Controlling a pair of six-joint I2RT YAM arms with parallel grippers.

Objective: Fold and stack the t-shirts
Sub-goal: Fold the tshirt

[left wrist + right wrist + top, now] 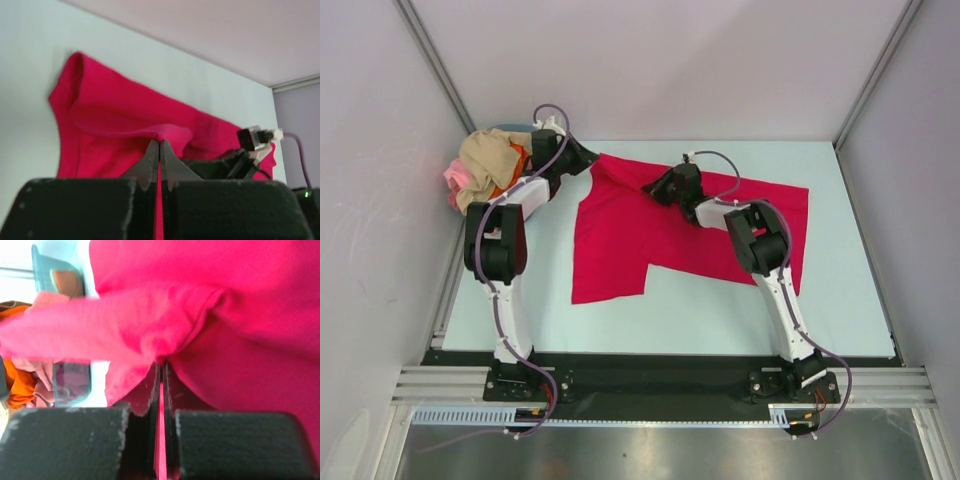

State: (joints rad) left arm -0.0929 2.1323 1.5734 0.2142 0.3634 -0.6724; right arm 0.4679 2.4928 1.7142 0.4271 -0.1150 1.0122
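A crimson-red t-shirt [630, 240] lies spread on the pale table, reaching from the back left to the right. My left gripper [588, 160] is shut on its far left corner; red cloth [125, 130] bunches at the closed tips [160, 143]. Near the shirt's upper middle, my right gripper [655, 190] is shut on a fold of the same shirt [210, 315], the cloth pinched at its tips [162, 365]. The other t-shirts, beige [492, 152], pink [458, 180] and orange [510, 170], sit heaped at the back left corner.
A light-blue tub [65, 320] holds the heaped shirts at the back left, close to the left wall. Grey walls enclose the table on three sides. Bare pale table [700, 310] shows in front of the red shirt. A black rail [650, 370] runs along the near edge.
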